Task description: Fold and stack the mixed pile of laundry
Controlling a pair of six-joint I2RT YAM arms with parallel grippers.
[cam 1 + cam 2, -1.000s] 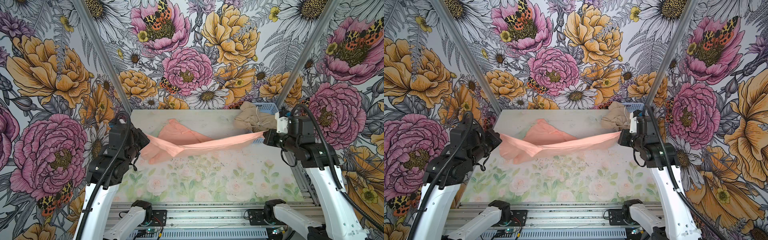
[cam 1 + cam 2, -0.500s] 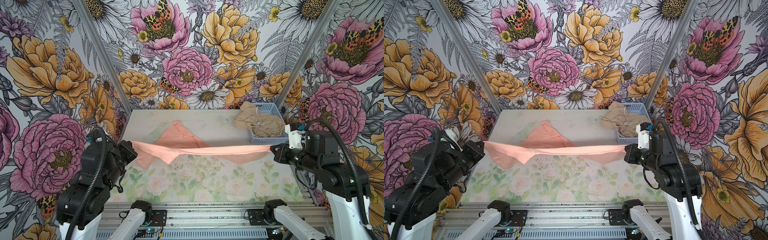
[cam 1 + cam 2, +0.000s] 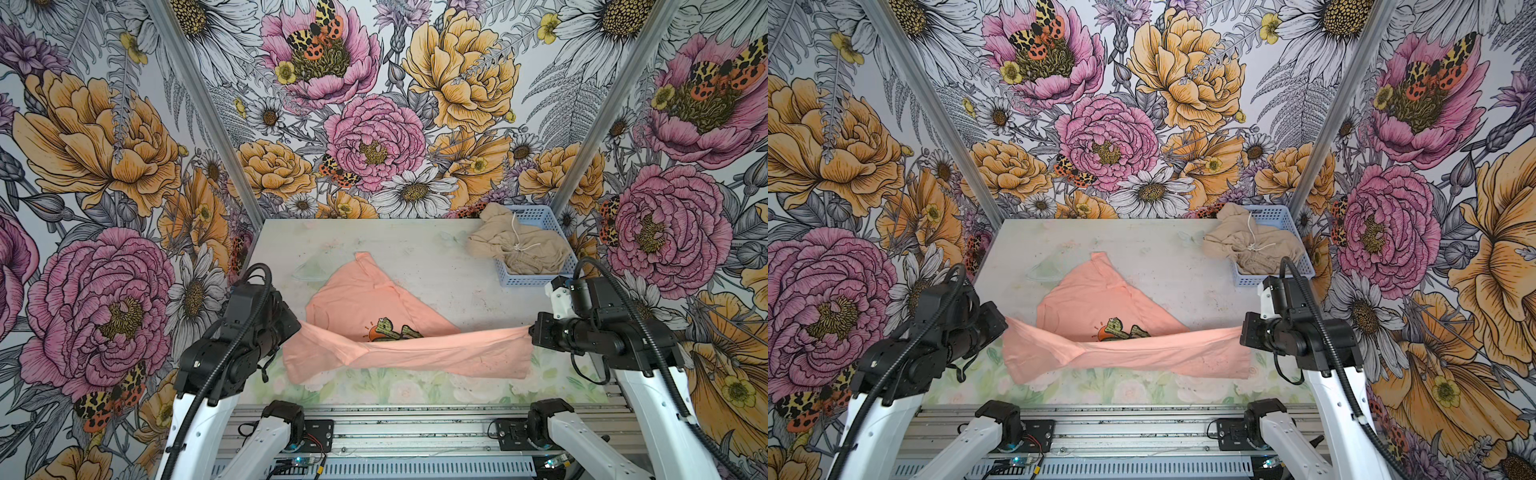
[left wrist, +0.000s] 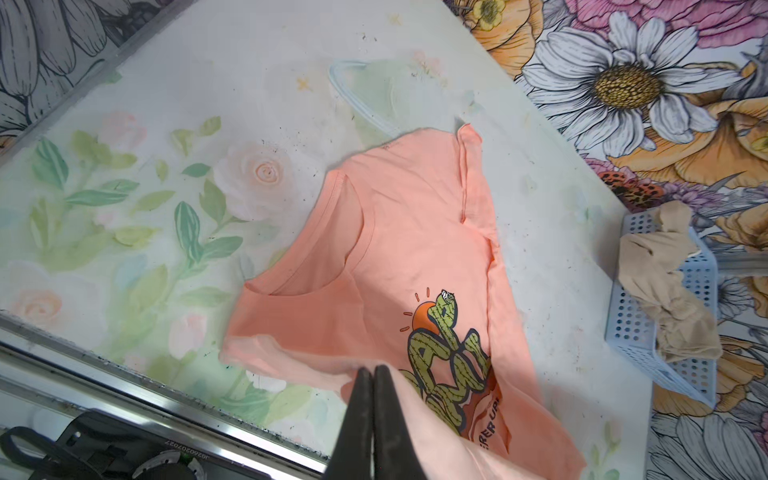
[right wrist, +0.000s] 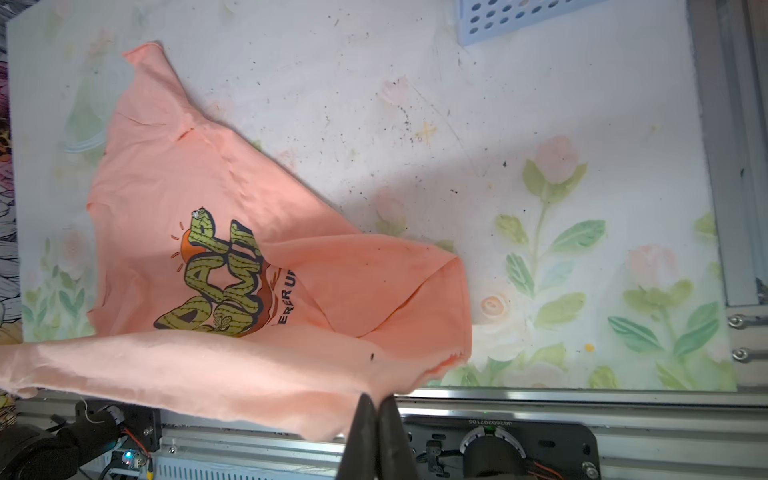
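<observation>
- Laundry in both top views: peach-pink T-shirt [image 3: 361, 299] is spread mid-table, its near edge lifted and stretched between the two arms; beige-tan garment [image 3: 519, 245] is heaped over the blue basket [image 3: 525, 279] at the far right corner.
- Left wrist: left gripper [image 4: 373, 372] is clamped tight on the shirt's raised fabric.
- Right wrist: right gripper [image 5: 376, 401] is pinched closed on the opposite lifted corner.

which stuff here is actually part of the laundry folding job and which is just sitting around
Part of the job:
- peach-pink T-shirt with green cactus graphic, pinched at opposite ends by the left hand and the right hand
- crumpled beige-tan garment with white drawstring

Just lying about:
- light blue perforated plastic basket, with the beige garment spilling out of it
</observation>
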